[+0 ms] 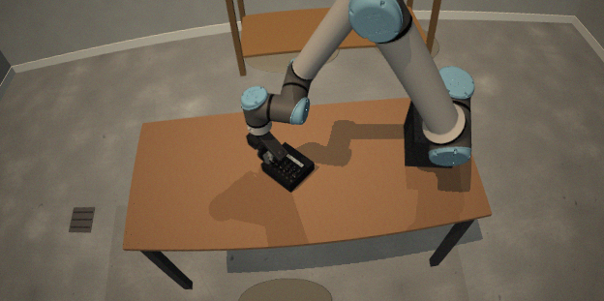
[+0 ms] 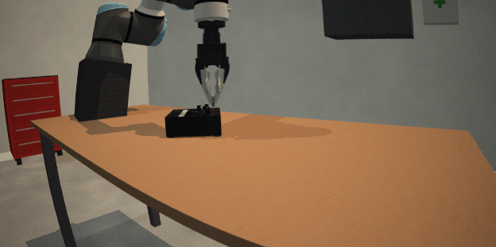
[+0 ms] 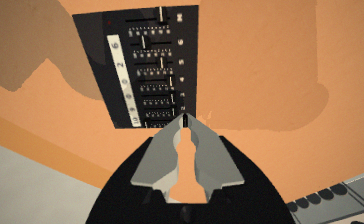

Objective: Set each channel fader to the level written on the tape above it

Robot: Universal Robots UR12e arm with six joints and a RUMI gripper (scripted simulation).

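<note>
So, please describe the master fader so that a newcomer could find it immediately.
On the orange table sits a black lighting desk with a stack of slider rows beside a white tape strip. The master fader is the row farthest from the gripper, marked M, while its neighbours carry numbers.

The desk (image 3: 148, 70) is black with a white tape strip (image 3: 123, 80) bearing dark numerals like 6 and 2. The table (image 1: 194, 193) is orange-brown. The gripper (image 3: 185, 121) has pale grey fingers on a black body.
</note>
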